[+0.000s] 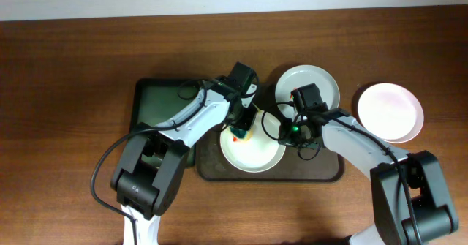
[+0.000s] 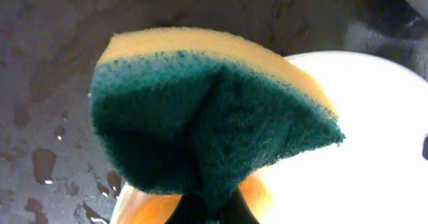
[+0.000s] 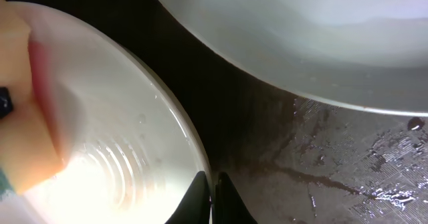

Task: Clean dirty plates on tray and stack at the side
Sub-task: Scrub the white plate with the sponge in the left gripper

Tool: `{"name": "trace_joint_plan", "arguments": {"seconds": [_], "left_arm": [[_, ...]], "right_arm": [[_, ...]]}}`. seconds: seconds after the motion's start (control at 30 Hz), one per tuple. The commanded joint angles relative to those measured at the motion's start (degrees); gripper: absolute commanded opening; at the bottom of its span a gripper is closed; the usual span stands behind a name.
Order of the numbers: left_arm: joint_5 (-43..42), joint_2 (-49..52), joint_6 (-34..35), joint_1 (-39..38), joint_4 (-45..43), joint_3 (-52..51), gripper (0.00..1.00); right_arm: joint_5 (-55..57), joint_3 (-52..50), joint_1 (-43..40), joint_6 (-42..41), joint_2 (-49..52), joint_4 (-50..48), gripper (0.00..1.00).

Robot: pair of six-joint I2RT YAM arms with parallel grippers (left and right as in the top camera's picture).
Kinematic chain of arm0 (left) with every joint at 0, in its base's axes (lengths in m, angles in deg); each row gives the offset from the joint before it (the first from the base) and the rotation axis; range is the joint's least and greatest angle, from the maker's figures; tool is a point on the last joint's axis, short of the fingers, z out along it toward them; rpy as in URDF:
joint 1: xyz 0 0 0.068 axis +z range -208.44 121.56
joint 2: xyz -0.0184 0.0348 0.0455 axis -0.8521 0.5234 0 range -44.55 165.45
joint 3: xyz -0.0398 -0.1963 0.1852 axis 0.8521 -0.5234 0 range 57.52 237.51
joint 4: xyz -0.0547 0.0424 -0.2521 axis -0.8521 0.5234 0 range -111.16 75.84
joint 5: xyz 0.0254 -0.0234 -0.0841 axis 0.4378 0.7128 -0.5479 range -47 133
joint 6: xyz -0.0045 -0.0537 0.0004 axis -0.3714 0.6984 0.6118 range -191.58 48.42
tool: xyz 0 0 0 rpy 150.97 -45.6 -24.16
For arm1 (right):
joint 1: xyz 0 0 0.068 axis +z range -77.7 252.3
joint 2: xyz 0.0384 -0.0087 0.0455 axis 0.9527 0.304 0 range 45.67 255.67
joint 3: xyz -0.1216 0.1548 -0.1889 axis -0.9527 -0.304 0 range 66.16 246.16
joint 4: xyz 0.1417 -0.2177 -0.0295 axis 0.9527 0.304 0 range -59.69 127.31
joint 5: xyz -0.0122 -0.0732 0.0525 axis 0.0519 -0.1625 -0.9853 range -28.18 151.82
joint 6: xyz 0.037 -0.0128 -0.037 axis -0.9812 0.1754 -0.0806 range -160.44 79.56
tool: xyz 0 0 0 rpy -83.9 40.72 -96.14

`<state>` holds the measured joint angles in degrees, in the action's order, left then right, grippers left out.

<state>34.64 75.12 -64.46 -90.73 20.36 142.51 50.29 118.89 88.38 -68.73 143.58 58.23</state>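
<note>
Tray (image 1: pixel 322 173) lies on the desk (image 1: pixel 66 201) near the middle, carrying the working plate (image 1: pixel 256 156); a second plate (image 1: pixel 311 84) sits at its rear edge, a third plate (image 1: pixel 390 112) near the desk's right edge. Left arm (image 1: pixel 194 119) reaches across, left jaws clenched on a yellow-green sponge (image 2: pixel 214 117) over the working plate's rear-left, the plate spreading front-right of them. Right jaws seem nipped on its right rim, partly cropped.

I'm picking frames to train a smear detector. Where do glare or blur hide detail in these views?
Left wrist: the sponge fills the frame, fairly sharp; the front plate behind it is blown out to flat white. Right wrist: glare washes out that plate's middle, the back plate is soft and out of focus, the wet tray glints. Overhead: evenly lit and sharp, no strong glare.
</note>
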Motion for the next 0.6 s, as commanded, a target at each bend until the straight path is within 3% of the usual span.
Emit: {"name": "trace_joint_plan", "arguments": {"seconds": [0.0, 0.4, 0.57], "left_arm": [[-3.4, 0.8, 0.3, -0.3, 4.3, -1.7, 0.00], [-6.9, 0.3, 0.3, -0.3, 8.1, -1.7, 0.00], [-7.5, -5.2, -0.4, -0.2, 9.8, -1.6, 0.00]], "right_arm": [[1.3, 0.8, 0.0, -0.7, 0.9, -0.3, 0.04], [1.3, 0.8, 0.0, -0.7, 0.9, -0.5, 0.04], [1.3, 0.8, 0.0, -0.7, 0.9, -0.6, 0.04]]}}
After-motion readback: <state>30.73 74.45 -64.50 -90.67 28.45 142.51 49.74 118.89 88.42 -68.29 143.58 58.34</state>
